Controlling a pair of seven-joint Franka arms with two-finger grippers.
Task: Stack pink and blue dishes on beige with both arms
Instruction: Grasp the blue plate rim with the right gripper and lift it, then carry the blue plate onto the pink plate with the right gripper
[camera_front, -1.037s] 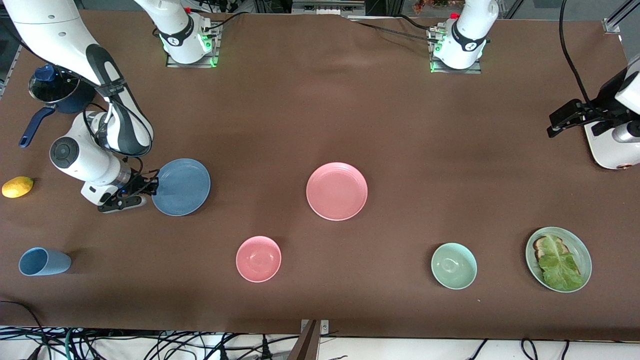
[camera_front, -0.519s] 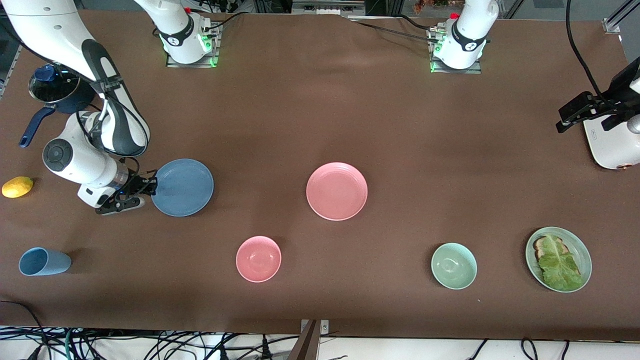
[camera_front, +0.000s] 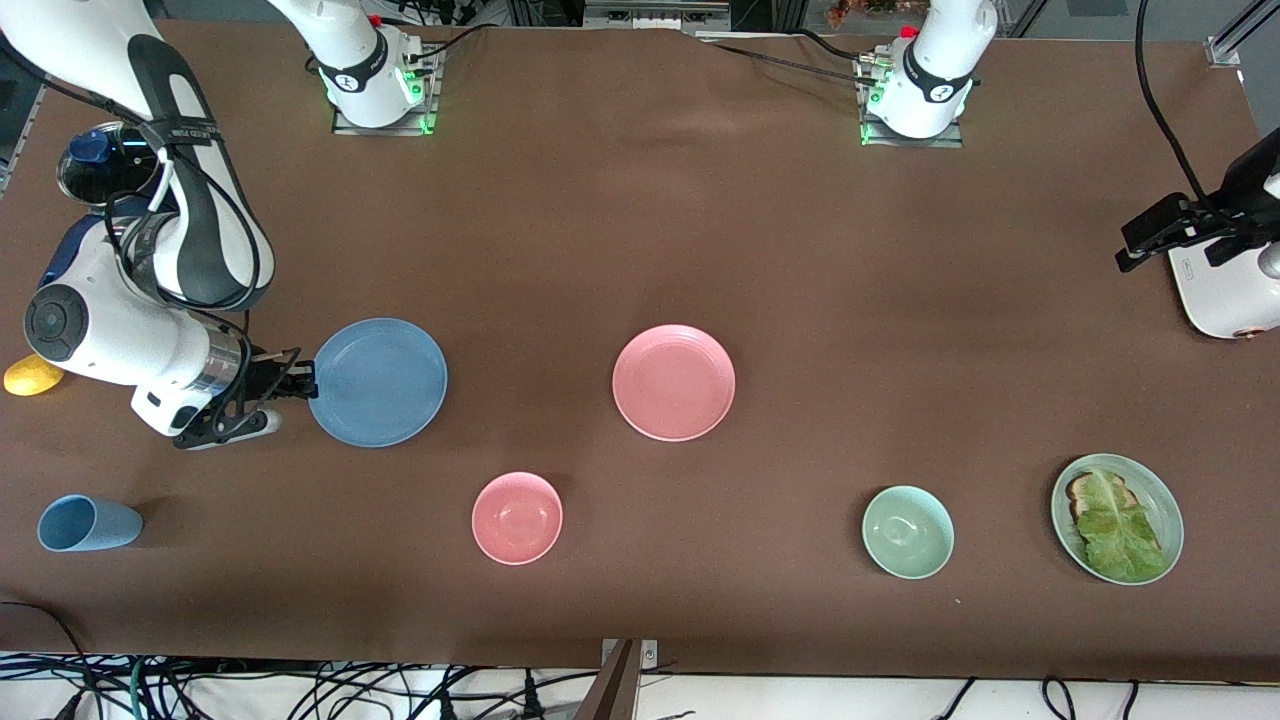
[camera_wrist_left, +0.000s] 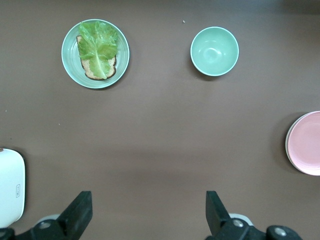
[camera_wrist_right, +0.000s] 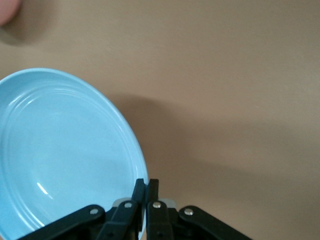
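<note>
My right gripper (camera_front: 305, 378) is shut on the rim of the mid-blue plate (camera_front: 378, 381), holding it a little above the table at the right arm's end. In the right wrist view the fingers (camera_wrist_right: 146, 187) pinch the plate's edge (camera_wrist_right: 60, 155), and its shadow falls on the cloth beneath. The pale pink plate (camera_front: 673, 382) lies flat near the table's middle; its edge also shows in the left wrist view (camera_wrist_left: 306, 143). My left gripper (camera_front: 1150, 235) hangs open and empty (camera_wrist_left: 147, 205) high over the left arm's end. The beige plate is out of view.
Nearer the camera stand a pink bowl (camera_front: 517, 517), a pale green bowl (camera_front: 908, 531), a green plate with toast and lettuce (camera_front: 1117, 518) and a blue cup (camera_front: 88, 523). A lemon (camera_front: 30, 377) and dark blue pot (camera_front: 95, 165) sit by the right arm; a white appliance (camera_front: 1225, 295) stands under the left.
The right arm has raised the blue plate off the table and carried it slightly toward the middle. The left gripper drifted a little toward its end of the table.
</note>
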